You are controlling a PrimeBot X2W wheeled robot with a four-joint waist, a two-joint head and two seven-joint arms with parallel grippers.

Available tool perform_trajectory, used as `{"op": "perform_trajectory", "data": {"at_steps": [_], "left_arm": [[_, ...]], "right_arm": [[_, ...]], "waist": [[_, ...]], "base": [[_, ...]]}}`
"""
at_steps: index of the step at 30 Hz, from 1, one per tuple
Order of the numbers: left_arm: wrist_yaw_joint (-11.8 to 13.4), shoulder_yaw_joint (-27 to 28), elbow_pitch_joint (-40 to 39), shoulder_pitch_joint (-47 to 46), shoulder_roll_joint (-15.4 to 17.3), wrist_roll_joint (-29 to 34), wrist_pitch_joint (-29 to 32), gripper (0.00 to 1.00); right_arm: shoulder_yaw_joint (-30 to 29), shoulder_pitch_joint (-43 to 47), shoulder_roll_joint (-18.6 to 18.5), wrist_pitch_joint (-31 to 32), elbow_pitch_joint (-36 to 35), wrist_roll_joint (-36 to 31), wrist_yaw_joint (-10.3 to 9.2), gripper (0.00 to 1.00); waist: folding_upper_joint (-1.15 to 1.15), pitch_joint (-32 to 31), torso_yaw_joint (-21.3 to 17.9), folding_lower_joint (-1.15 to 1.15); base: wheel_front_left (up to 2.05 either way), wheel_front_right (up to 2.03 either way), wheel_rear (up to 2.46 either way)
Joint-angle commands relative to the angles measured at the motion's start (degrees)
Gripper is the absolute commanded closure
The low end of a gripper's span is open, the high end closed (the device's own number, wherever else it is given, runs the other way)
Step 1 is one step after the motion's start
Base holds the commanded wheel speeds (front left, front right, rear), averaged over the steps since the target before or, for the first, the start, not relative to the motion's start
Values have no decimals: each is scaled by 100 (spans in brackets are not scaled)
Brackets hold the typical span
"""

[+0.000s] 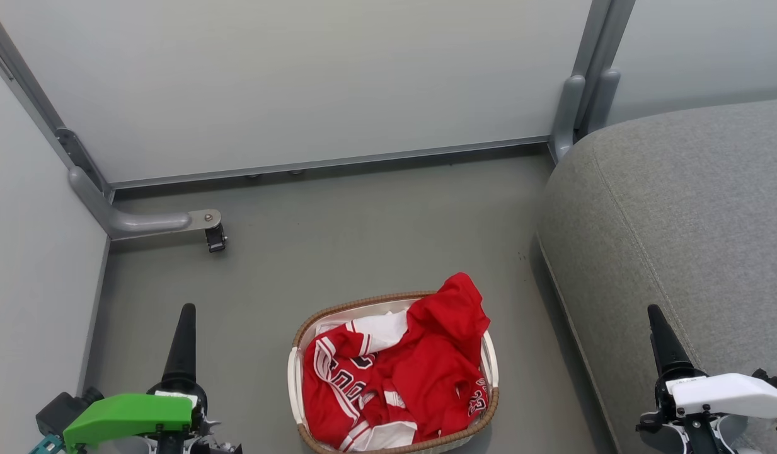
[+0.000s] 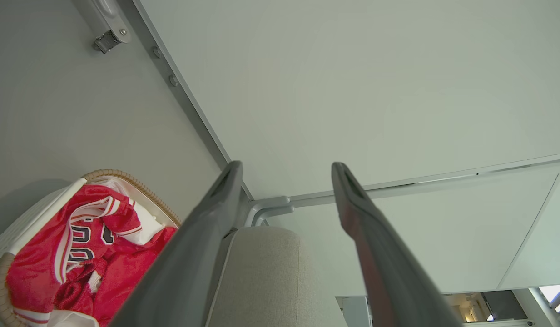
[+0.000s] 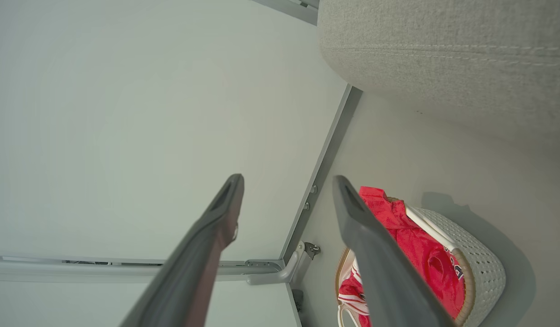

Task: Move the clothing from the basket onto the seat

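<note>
Dark fingers (image 2: 207, 218) of my left gripper (image 2: 287, 169): spread wide, nothing between them. Same on my right gripper (image 3: 288, 179), jaws wide apart and empty.

Head view: both grippers sit low. The left one is at lower left over the floor (image 1: 338, 233), the right one at lower right in front of the edge of the seat (image 1: 678, 208). Both are well apart from the load.

All the clothing (image 1: 401, 372) is in the basket (image 1: 363, 301): a red heap with white panels and striped trim, piled above the rim. One red fold hangs over the far-right rim toward the seat. The basket stands on the floor between my grippers, near the seat but not touching it. No garment is on the part of the seat I can see, so I judge the task not yet started. Reaching into the basket looks like the next step.

Risks, my judgement:
- The garments look tangled. A pinch on one may drag the other half out and drop it on the floor in the gap before the seat.
- The white liner (image 1: 330, 326) shows at the back-left and is hard to tell from the white panels. A grab there could take it too.
- The basket looks light. Cloth snagged on the rim could lift or tip it.
- My long fingertips could jab the perforated wall.
- The seat edge is rounded. A garment released too near it may slide off.
</note>
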Motion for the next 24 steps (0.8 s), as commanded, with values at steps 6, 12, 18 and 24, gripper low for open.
{"op": "perform_trajectory", "data": {"at_steps": [6,12,18,24], "left_arm": [[126,-149,-248,48,37,781,-171,0],[269,-271,-331,88,41,1408,-291,0],[385,-410,-384,135,44,2216,-425,0],[433,-569,-419,181,48,2897,-533,0]], "right_arm": [[-17,5,-61,-179,-208,-677,1,0],[62,35,-64,-299,-263,-1203,1,0],[135,49,-71,-434,-312,-1874,2,0],[193,50,-76,-539,-303,-2456,2,0]], "waist": [[0,6,4,0],[0,12,7,0],[0,20,10,0],[0,26,13,0]], "base": [[0,0,0],[0,0,0],[0,0,0],[0,0,0]]}}
